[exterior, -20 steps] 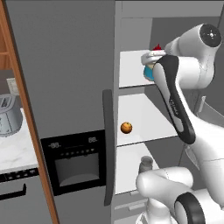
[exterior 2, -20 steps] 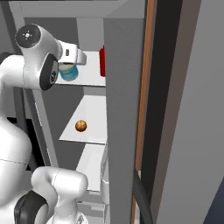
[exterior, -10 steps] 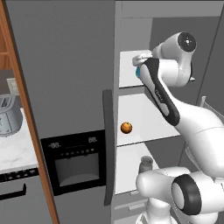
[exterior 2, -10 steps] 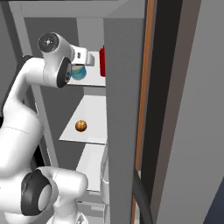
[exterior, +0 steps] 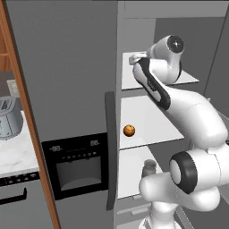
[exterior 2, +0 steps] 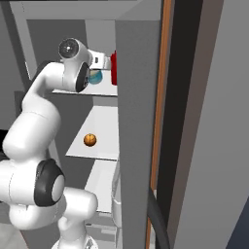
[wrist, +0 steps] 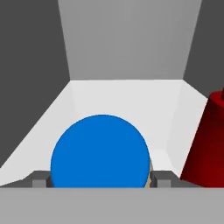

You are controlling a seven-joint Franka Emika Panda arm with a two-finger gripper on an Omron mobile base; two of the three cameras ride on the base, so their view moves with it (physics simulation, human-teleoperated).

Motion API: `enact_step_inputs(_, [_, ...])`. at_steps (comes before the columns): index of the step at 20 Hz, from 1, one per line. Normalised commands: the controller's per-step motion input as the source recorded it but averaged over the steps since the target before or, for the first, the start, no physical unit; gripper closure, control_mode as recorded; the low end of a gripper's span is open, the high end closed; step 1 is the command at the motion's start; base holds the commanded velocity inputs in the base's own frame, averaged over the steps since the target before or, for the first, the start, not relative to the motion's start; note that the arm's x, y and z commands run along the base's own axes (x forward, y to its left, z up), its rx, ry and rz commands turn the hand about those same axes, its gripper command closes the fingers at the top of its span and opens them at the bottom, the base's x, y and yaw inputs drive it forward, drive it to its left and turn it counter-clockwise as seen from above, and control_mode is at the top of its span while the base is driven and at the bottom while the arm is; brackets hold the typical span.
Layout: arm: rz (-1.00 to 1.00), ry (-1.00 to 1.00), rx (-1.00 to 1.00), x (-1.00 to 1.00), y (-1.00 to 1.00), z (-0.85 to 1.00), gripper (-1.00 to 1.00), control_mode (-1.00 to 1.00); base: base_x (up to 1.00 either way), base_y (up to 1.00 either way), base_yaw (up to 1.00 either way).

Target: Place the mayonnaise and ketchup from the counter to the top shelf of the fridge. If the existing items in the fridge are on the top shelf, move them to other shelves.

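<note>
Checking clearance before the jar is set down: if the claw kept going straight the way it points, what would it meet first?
The claw, closed on the mayonnaise, points into the fridge above the top shelf. The way ahead looks free up to the back wall; the ketchup stands off to one side. Depth is hard to judge.

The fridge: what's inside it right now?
Inside the fridge: ketchup on the top shelf, mayonnaise still in the claw above it, an orange fruit below, a grey jar lowest. The door hides the rest.
</note>
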Motion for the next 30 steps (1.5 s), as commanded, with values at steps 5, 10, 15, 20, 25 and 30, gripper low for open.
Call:
enact_step_inputs(5, [0.00,0.02,0.00,0.62,0.00,-0.30,1.00,-1.00,0.00,0.00,0.00])
enact_step_inputs(10, [0.00,0.05,0.00,0.32,0.00,-0.34,1.00,-1.00,0.00,0.00,0.00])
enact_step_inputs(15, [0.00,0.01,0.00,0.12,0.00,-0.24,1.00,-1.00,0.00,0.00,0.00])
enact_step_inputs(20, [0.00,0.00,-0.01,0.15,0.00,-0.13,-1.00,-1.00,0.00,0.00,0.00])
enact_step_inputs(25, [0.00,-0.02,0.00,0.06,0.00,-0.02,-1.00,-1.00,0.00,0.00,0.00])
enact_step_inputs(30, [0.00,0.00,0.00,0.00,0.00,0.00,-1.00,-1.00,0.00,0.00,0.00])
